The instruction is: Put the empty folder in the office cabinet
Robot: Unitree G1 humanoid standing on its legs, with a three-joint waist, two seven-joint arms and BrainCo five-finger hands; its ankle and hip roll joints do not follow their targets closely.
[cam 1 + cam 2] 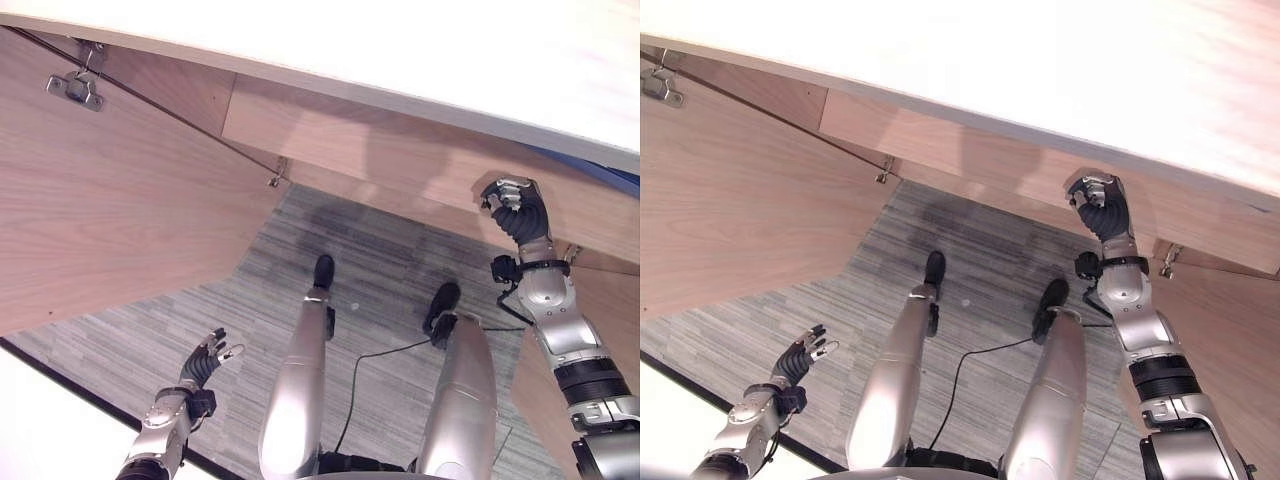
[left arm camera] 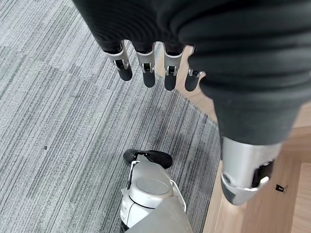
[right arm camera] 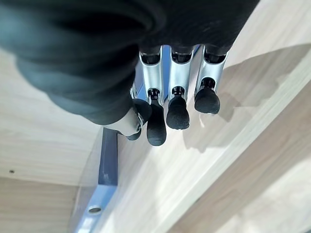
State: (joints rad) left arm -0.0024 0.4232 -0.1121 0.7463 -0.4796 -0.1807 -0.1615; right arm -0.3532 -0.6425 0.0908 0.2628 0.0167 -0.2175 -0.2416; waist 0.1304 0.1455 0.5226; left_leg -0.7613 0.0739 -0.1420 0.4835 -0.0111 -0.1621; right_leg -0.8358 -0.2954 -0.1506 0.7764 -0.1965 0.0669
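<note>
The right hand (image 1: 515,205) is raised against the cabinet (image 1: 350,140), its knuckles at the wooden panel just under the pale top (image 1: 450,60). In the right wrist view its fingers (image 3: 177,114) are bent with the thumb close beside them. Nothing shows between them, so the hand reads as closed but holds nothing.

The folder (image 3: 108,160) shows in that view as a blue-grey slab with a round hole near one end, lying flat against the wood on the thumb side of the hand, just beside it but not touching. Its long axis runs roughly along the line of the fingers. From the head, a thin blue strip (image 1: 600,168) shows under the top, to the robot's right of the hand; that is probably the same folder, though too little of it shows to be sure.

The left hand (image 1: 208,355) hangs low over the grey carpet (image 1: 300,260), well apart from the cabinet, with its fingers (image 2: 148,73) straight and empty. The open door (image 1: 100,200) stands on that side.

By my judgement the folder is already inside the cabinet, or nearly so. The right hand is much the nearer, so any last push would fall to it. That push would need to go toward the thumb side, along the folder's length.
</note>
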